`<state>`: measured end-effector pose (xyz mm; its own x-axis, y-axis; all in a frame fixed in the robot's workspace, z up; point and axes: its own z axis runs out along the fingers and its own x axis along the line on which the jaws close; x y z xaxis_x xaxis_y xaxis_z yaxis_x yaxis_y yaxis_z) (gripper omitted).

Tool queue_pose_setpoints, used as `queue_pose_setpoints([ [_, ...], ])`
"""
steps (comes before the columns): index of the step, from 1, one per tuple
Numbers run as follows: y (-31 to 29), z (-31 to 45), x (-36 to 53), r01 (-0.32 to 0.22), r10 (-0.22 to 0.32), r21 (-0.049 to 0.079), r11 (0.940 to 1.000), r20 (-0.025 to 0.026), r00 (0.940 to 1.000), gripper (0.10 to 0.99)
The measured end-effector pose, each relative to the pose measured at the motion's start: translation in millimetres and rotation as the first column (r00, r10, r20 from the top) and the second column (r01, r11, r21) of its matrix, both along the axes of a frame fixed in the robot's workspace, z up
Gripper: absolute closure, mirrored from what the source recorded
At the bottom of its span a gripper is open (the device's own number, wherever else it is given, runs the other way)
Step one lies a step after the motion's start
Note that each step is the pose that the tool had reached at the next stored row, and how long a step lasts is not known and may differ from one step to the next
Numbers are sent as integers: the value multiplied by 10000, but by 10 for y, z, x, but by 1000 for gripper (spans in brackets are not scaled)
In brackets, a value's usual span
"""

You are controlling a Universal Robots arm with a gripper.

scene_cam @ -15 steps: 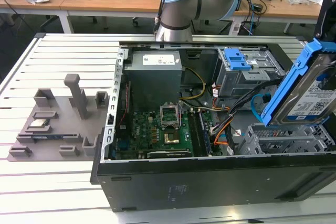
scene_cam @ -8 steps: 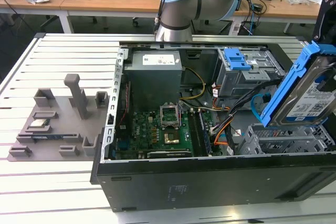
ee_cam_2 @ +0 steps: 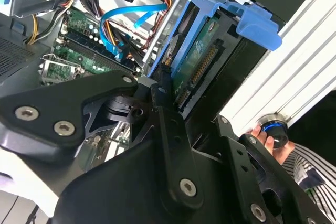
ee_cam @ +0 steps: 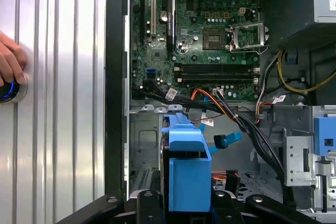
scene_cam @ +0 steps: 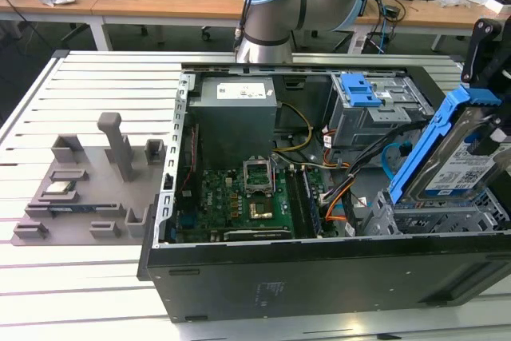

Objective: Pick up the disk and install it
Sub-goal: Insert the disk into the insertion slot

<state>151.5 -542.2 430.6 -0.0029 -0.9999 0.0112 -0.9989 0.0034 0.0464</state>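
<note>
The end effector [scene_cam: 489, 129] is pinched onto the disk [scene_cam: 461, 172], with its fingers [ee_cam_2: 164, 98] pressed against either side of the blue bracket [ee_cam: 189, 174] that frames it. In the exterior view the disk hangs tilted, its lower end at the top of the metal drive cage [scene_cam: 415, 217]. The cage sits in the corner of the open computer case [scene_cam: 319, 277] on that view's right, well apart from the motherboard [scene_cam: 239, 197]. A person's hand [ee_cam: 9, 61] rests on a blue-lit button [ee_cam: 8, 90] on the slatted worktop [ee_cam: 63, 103] beside the case.
</note>
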Motion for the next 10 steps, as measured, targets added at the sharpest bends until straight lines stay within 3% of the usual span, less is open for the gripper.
queue_pose_setpoints([
  [2,0,-75,-3,0,0,0,10000,-1,10000,725],
  [10,0,-194,-3,0,0,1,10000,-1,10000,725],
])
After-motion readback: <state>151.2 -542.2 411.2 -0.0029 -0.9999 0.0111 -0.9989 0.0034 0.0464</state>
